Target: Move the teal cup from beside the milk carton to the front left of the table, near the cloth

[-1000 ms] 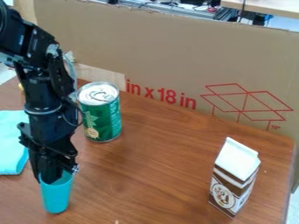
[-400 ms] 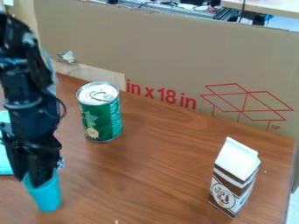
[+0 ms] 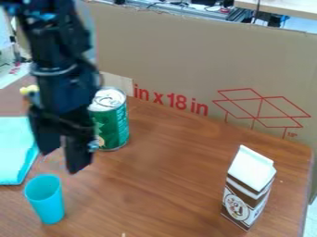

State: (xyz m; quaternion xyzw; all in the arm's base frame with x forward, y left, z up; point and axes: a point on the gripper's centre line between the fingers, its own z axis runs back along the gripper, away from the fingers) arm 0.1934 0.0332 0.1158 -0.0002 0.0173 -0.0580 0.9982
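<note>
The gripper (image 3: 62,162) is parted with a clear gap between its fingers, grasps nothing and hangs just above the turquoise cup (image 3: 46,203), which stands on the table (image 3: 167,185) beside the near corner of the light-blue cloth (image 3: 12,152). A green can (image 3: 113,125) stands near the table's far edge, partly behind the gripper; a brown-and-white carton (image 3: 248,190) stands upright near the right edge.

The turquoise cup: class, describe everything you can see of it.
The turquoise cup is plain, apparently plastic, with a round, open mouth and sides narrowing towards the base. It stands upright on the brown wood-grain table, at the view's lower left, near the light-blue cloth. The open hand is above it, apart.
</note>
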